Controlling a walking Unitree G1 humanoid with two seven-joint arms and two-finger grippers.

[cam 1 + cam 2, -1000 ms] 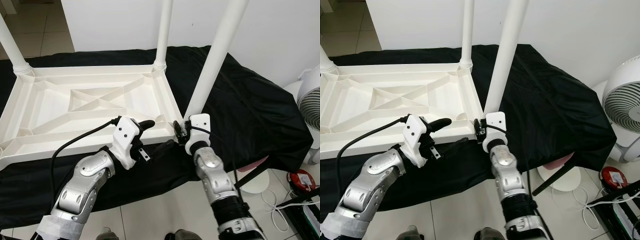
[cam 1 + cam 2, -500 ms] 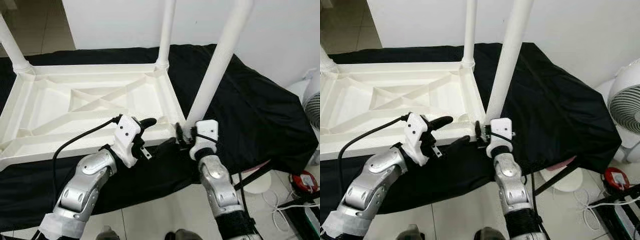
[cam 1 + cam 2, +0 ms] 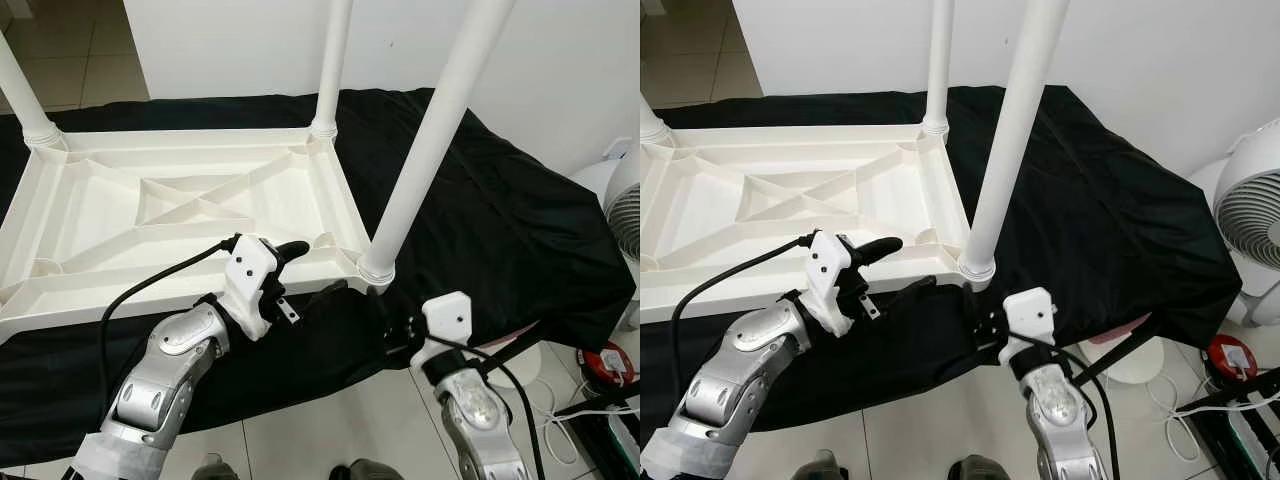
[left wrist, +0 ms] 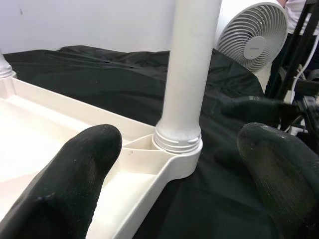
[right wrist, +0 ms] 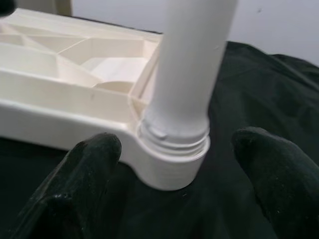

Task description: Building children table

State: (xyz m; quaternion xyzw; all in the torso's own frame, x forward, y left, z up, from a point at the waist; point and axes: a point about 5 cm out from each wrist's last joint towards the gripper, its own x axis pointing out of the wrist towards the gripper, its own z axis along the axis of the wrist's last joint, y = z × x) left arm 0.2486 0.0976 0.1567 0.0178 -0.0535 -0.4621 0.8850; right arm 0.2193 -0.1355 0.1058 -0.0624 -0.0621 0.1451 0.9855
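Lying upside down on one black cloth (image 3: 500, 220): one white plastic table top (image 3: 180, 215), ribbed underside up, taken here as the landmark.

Legs, counted: three white legs stand upright in the top's corner sockets.
- One near-right leg (image 3: 430, 140), seated in the corner socket (image 5: 172, 154) closest to the robot; its threaded collar shows at the socket mouth.
- One far-right leg (image 3: 330, 60).
- One far-left leg (image 3: 22, 90).
- The near-left corner is cut off by the picture edge; whether it holds a leg cannot be told.

Grippers, counted: two.
- One left gripper (image 3: 290, 275), at the top's near long rim, just left of the near-right leg. Its two fingers (image 4: 75, 174) are spread apart with nothing between them; one lies over the rim, the other over the cloth beside it.
- One right gripper (image 3: 975, 315), over the cloth just off the top's near-right corner, pointing at the base of the near-right leg. Its two fingers (image 5: 84, 174) are spread wide, clear of the socket and gripping nothing.

Other items, relative to the top:
- One white fan (image 3: 1245, 215), on the floor well to the right, beyond the cloth's edge.
- One black cable (image 3: 150, 290), running from the left gripper's wrist across the near rim.
- Tiled floor (image 3: 340, 430), on the robot's side of the top.
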